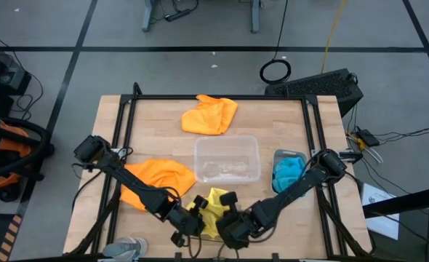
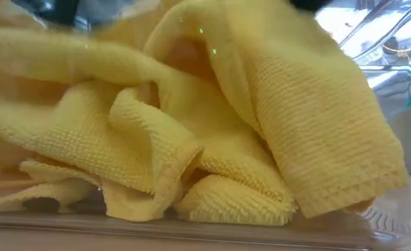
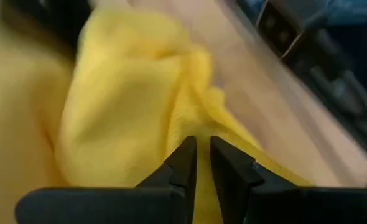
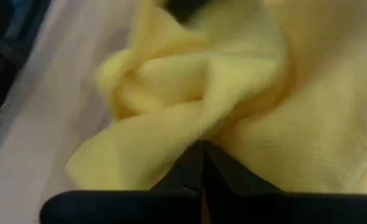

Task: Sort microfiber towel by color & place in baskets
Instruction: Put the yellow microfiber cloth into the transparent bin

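Note:
A crumpled yellow microfiber towel (image 1: 213,202) lies at the table's near edge and fills the low view (image 2: 212,132), with a see-through basket wall (image 2: 393,209) in front of it. My left gripper (image 1: 194,218) is at its left side and my right gripper (image 1: 229,220) at its right; both are shut on yellow cloth. One orange towel (image 1: 156,178) lies at the left and another (image 1: 210,115) at the far middle. A blue towel (image 1: 289,172) sits in the narrow basket on the right. My left gripper (image 3: 202,158) pinches a raised fold of the yellow towel (image 3: 196,118) between its two fingers, and yellow cloth shows in the narrow gap. The towel lies bunched ahead of the fingers. My right gripper (image 4: 202,158) is shut on a fold of the yellow towel (image 4: 199,127) where several folds meet; its fingertips are buried in the cloth.
A clear shallow basket (image 1: 252,145) stands in the table's middle. A small grey thing (image 1: 123,249) lies at the near left corner. Black frame rails (image 1: 123,124) run along the table's left and right sides. Bare wood shows at the far left and far right.

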